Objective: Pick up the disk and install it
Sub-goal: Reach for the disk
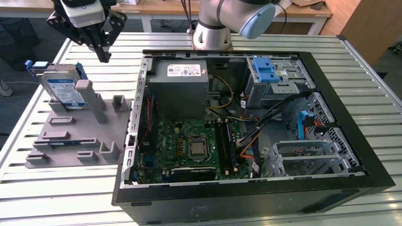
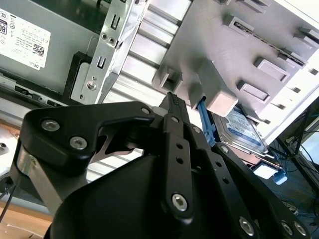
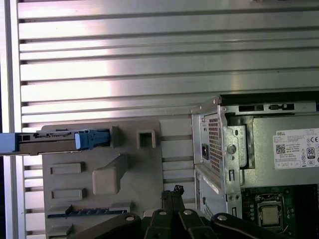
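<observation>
Silver in its blue carrier, the disk (image 1: 63,90) stands on edge in a slot at one end of the grey plastic fixture (image 1: 69,136), on the exterior view's left. Over the fixture, beside the disk and clear of it, hangs the gripper (image 1: 103,54), its black fingers (image 2: 172,102) pressed together on nothing. Just right of the fixture, on the slatted metal table (image 1: 63,188), lies the open computer case (image 1: 251,205). Its power supply (image 1: 182,89) is on the side nearer the fixture and its blue-handled drive cage (image 1: 270,75) on the farther side.
</observation>
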Robot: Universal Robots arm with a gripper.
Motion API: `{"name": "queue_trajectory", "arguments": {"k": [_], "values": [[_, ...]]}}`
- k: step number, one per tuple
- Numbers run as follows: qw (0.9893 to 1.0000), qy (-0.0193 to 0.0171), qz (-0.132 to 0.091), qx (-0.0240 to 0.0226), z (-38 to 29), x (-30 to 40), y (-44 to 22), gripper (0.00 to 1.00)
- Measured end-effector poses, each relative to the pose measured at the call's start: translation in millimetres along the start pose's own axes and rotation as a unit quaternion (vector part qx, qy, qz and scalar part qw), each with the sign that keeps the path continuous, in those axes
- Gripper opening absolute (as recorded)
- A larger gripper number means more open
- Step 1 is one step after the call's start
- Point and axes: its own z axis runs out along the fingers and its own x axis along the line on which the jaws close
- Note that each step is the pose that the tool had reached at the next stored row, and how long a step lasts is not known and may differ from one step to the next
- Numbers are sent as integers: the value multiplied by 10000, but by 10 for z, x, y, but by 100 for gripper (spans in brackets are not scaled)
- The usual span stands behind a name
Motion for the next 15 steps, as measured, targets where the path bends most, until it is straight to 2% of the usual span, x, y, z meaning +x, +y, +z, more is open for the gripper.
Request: {"name": "queue_trajectory", "arguments": {"k": [15], "values": [[10000, 0, 0, 0, 4, 47, -4, 11]]}}
